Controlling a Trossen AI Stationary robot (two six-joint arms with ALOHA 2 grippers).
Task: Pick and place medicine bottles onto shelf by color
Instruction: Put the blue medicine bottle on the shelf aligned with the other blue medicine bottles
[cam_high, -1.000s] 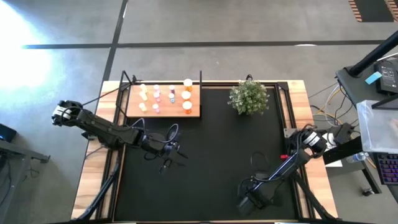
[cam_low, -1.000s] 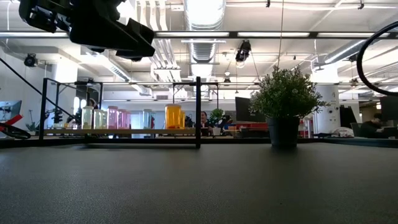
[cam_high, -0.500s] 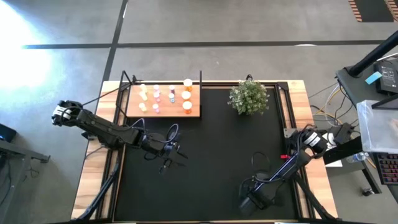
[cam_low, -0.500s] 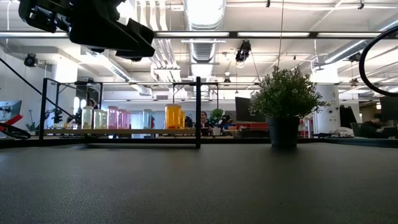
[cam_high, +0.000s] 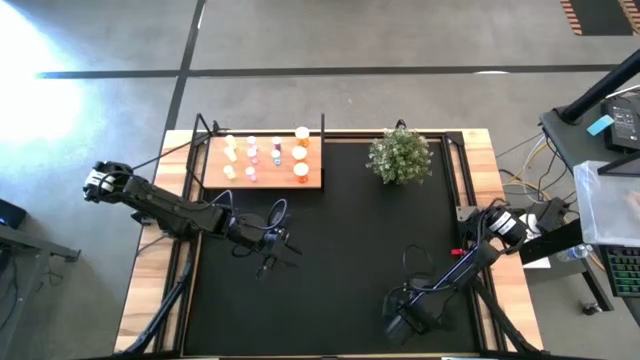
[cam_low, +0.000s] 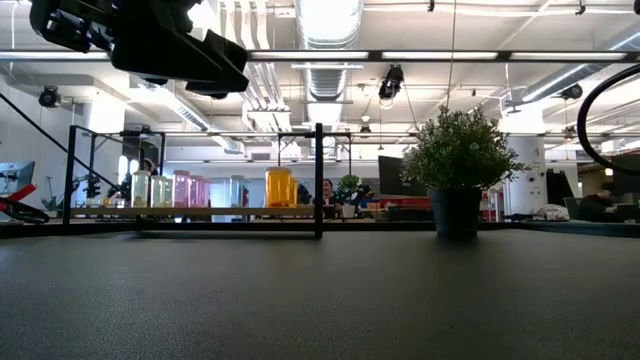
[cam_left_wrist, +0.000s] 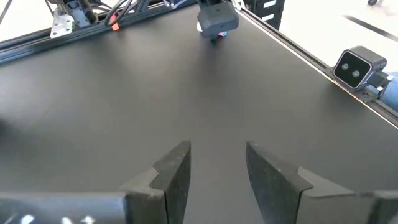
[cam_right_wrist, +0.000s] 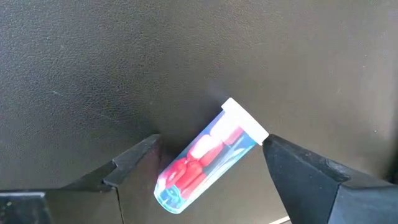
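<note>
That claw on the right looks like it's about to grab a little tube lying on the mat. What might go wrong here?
The right gripper is open around a small clear bottle with a white cap and red pills that lies tilted on the black mat. One fingertip sits near the cap, so closing could pinch it off-centre and let it roll or swing. The light-wood shelf with black posts is already crowded with bottles, so setting one down might knock a neighbour.

High view: right gripper (cam_high: 400, 325) hides the bottle (cam_right_wrist: 208, 155) beneath it. Shelf (cam_high: 312, 180) bottles too small to tell colours exactly. Low view: left arm (cam_low: 150, 40) cut off by top edge.
</note>
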